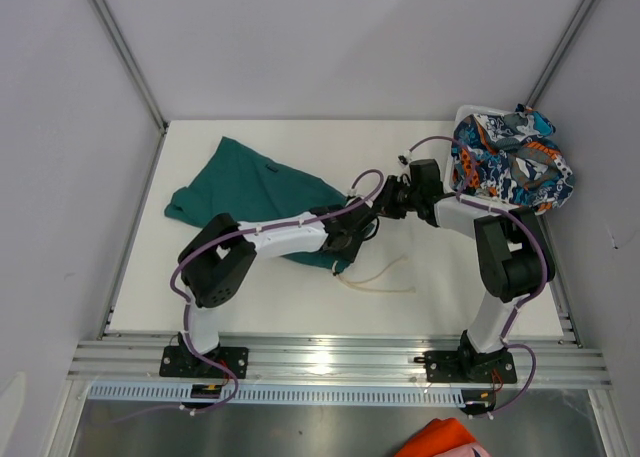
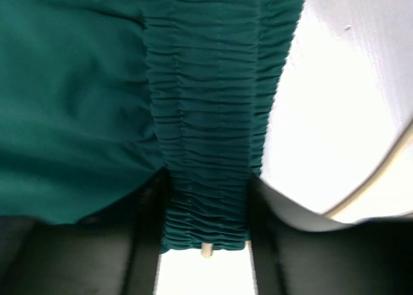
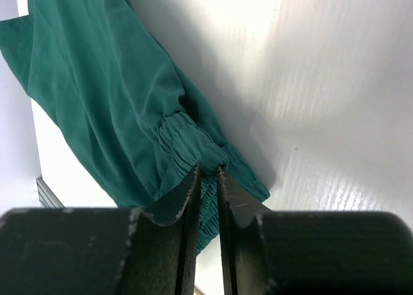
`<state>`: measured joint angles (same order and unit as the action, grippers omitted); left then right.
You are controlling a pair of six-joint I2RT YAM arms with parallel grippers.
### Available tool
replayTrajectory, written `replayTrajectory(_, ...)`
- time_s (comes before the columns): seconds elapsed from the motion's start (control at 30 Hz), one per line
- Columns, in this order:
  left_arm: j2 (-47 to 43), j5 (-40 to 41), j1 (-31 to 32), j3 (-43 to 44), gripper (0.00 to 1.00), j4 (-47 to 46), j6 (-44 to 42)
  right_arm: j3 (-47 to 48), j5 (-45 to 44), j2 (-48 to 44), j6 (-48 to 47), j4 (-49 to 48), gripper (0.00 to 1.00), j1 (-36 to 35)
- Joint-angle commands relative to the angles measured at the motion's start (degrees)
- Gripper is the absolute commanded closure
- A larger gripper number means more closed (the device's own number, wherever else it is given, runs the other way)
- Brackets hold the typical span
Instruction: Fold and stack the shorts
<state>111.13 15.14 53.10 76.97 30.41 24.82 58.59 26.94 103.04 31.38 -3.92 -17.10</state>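
We see the white desk (image 1: pixel 250 307) with the dark teal shorts (image 1: pixel 255 187) spread loosely over it, reaching from both sets of fingers away to their left. The printed shorts (image 1: pixel 510 162) lie heaped in the white mesh basket (image 1: pixel 466 111), off to the right of the right fingers and apart from them. The left fingers (image 1: pixel 358 227) are closing around the teal shorts' gathered waistband, the ribbed band running straight out from between them. Just beside them, the right fingers (image 3: pixel 200 182) are drawn narrow, pinching a bunched corner of the same waistband. A pale drawstring (image 1: pixel 385 277) trails loose on the desk on the near side of both sets of fingers.
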Motion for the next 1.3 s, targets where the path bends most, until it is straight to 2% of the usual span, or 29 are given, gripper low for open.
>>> replayTrajectory(0.0,-1.53,-2.66,-0.28,-1.12,0.55,-1.67,-0.56,1.44,1.45,0.23,-0.09,-2.4,0.82,-0.48)
replayTrajectory(0.1,-2.58,-2.39,-0.28,-1.38,0.65,-1.59,-0.74,1.53,1.54,0.23,-0.09,-2.4,0.82,-0.56)
replayTrajectory(0.17,-3.29,-2.13,-0.28,-1.73,0.66,-1.41,-0.74,1.53,1.8,0.23,0.0,-2.4,0.82,-0.65)
replayTrajectory(0.2,-3.99,-1.78,-0.28,-1.91,0.65,-1.15,-0.74,1.44,1.89,0.23,0.0,-2.49,0.76,-0.74)
replayTrajectory(0.27,-4.69,-1.34,-0.28,-2.52,0.59,-0.71,-0.65,1.44,1.89,0.05,0.09,-2.49,0.67,-0.83)
replayTrajectory(0.3,-5.04,-0.99,-0.28,-2.44,0.5,-0.53,-0.56,1.35,1.98,0.05,0.0,-2.58,0.58,-0.91)
replayTrajectory(0.37,-5.84,-0.72,-0.28,-2.79,0.38,-0.36,-0.47,1.27,1.98,0.23,-0.17,-2.75,0.48,-0.92)
replayTrajectory(0.43,-6.71,-0.72,-0.28,-3.14,0.34,-0.35,-0.3,1.35,2.15,0.49,-0.09,-3.02,0.45,-1.09)
replayTrajectory(0.53,-7.85,-0.28,-0.28,-3.76,0.33,-0.35,-0.03,2.05,2.5,1.72,-0.09,-3.28,0.46,-1.53)
replayTrajectory(0.63,-8.91,-0.19,-0.28,-5.07,0.33,-0.71,-0.03,2.85,3.12,3.56,0.09,-3.54,0.49,-1.88)
replayTrajectory(0.73,-9.97,0.24,-0.28,-5.77,0.33,-0.88,0.05,2.94,3.64,4.36,0.7,-4.51,0.62,-2.14)
replayTrajectory(0.77,-10.84,0.33,-0.28,-7.08,0.33,-1.49,0.05,3.11,3.82,4.36,0.79,-4.69,0.7,-2.23)
replayTrajectory(0.87,-12.34,-0.54,-0.28,-10.43,0.33,-3.69,0.14,3.29,4.26,4.18,0.97,-4.78,0.8,-2.32)
replayTrajectory(0.97,-13.4,-0.9,-0.28,-13.42,0.33,-5.62,0.49,3.64,4.79,4.36,1.06,-4.6,0.87,-2.32)
replayTrajectory(1.27,-14.8,0.86,-0.28,-16.41,0.37,-7.91,0.93,3.99,7.51,3.13,3.16,-4.51,1.0,-2.5)
